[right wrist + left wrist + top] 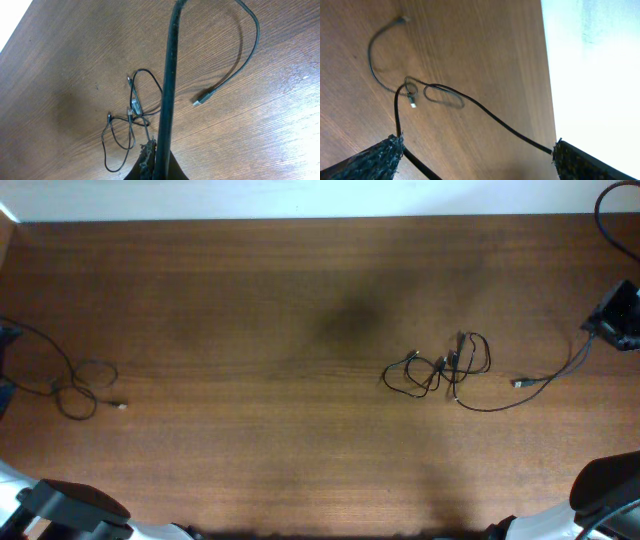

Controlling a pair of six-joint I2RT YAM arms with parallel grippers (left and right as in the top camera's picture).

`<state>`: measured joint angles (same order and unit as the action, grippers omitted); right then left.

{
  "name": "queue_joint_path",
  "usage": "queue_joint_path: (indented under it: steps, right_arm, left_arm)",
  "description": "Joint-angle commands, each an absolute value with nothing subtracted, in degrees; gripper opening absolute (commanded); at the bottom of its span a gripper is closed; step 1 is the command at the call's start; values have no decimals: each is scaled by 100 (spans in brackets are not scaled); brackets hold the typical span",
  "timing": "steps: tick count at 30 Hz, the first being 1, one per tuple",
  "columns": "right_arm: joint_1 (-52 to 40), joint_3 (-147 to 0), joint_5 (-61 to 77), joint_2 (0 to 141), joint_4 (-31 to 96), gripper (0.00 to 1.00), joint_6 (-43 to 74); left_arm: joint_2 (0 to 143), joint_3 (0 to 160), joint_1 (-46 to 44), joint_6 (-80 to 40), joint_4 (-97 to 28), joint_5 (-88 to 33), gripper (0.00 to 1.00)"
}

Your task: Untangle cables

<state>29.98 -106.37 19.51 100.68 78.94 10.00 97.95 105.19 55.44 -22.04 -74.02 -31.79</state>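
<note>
The cables lie in two places. A knotted bundle (pixel 445 370) sits right of the table's centre and also shows in the right wrist view (pixel 131 117). My right gripper (pixel 152 150), at the far right edge (pixel 612 322), is shut on one cord (pixel 167 75). That cord leads to the bundle on one side and ends in a silver plug (pixel 200 101) on the other. A separate looped cord (pixel 85 385) lies at the far left. My left gripper (pixel 476 145) is open wide, and this cord (pixel 440 92) runs across between its fingers.
The wooden table (pixel 300 290) ends at a white wall at the back (pixel 300 195). The arm bases stand at the front corners (pixel 70 515) (pixel 600 500). The loose cord's plug (pixel 120 405) rests near the left side.
</note>
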Motion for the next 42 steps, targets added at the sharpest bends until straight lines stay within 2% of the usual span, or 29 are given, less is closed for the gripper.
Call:
queue_joint_path:
  steps: [1, 6, 10, 11, 12, 18, 19, 20, 21, 22, 23, 25, 29, 32, 33, 35, 38, 40, 42]
  right_arm:
    - [2963, -10628, 1920, 10077, 7918, 4, 919]
    - [2963, -10628, 1920, 10077, 7933, 4, 919]
    - [2963, -10628, 1922, 10077, 7940, 4, 921]
    - [2963, -10628, 1920, 10077, 7957, 4, 921]
    - [2963, -10628, 1920, 10077, 7977, 4, 919]
    - [2963, -10628, 1922, 10077, 8027, 4, 921]
    - [2963, -10628, 1922, 10077, 8040, 4, 921]
    - [2963, -10628, 1922, 10077, 8040, 4, 921]
    - [2963, -10628, 1925, 10077, 8040, 4, 921]
    - [2958, -10628, 1925, 10077, 8042, 4, 919]
    - [2952, -10628, 1927, 10077, 8047, 4, 919]
    - [2891, -10628, 1925, 10077, 8055, 4, 917]
    - [2541, -10628, 1920, 10077, 8034, 4, 744]
    - [2318, -10628, 1922, 10077, 8012, 4, 746]
    - [2196, -10628, 1920, 10077, 8012, 4, 744]
    - [2010, -10628, 1920, 10077, 7988, 4, 744]
    - [1855, -10628, 1920, 10077, 7931, 4, 746]
    - [1833, -10628, 1920, 10077, 7929, 4, 746]
    - [1833, -10628, 1918, 10077, 7931, 4, 744]
  left_arm:
    - [9684, 10503, 5568, -2749, -7522, -3371, 100]
    - [9684, 10503, 6036, -6322, -7815, -3553, 99]
    - [9684, 10503, 6055, -6855, -7813, -4189, 97]
    - [9684, 10503, 6055, -6855, -7813, -4313, 74]
    - [9684, 10503, 6055, -6855, -7813, -4497, 57]
    - [9684, 10503, 6055, -7142, -7815, -4523, 60]
    - [9684, 10503, 6036, -7098, -7815, -4515, 67]
    - [9684, 10503, 5975, -6541, -7811, -4388, 71]
    - [9684, 10503, 5929, -6224, -7784, -4198, 54]
    - [9684, 10503, 5843, -5841, -7749, -4077, 4]
    - [9684, 10503, 5688, -5019, -7693, -4158, 0]
    - [9682, 10503, 5251, -3721, -7282, -4259, 0]
    - [9673, 10503, 3861, -2333, -6383, -4082, 2]
    - [9673, 10506, 2657, -2217, -6233, -2729, 16]
    - [9673, 10503, 2117, -2217, -6224, -2067, 24]
    - [9673, 10503, 1076, -2217, -6132, -989, 26]
    - [9675, 10503, -14, -2217, -5990, -399, 25]
    - [9675, 10503, -523, -2220, -5760, -123, 37]
    - [9649, 10506, -836, -2222, -5699, -158, 39]
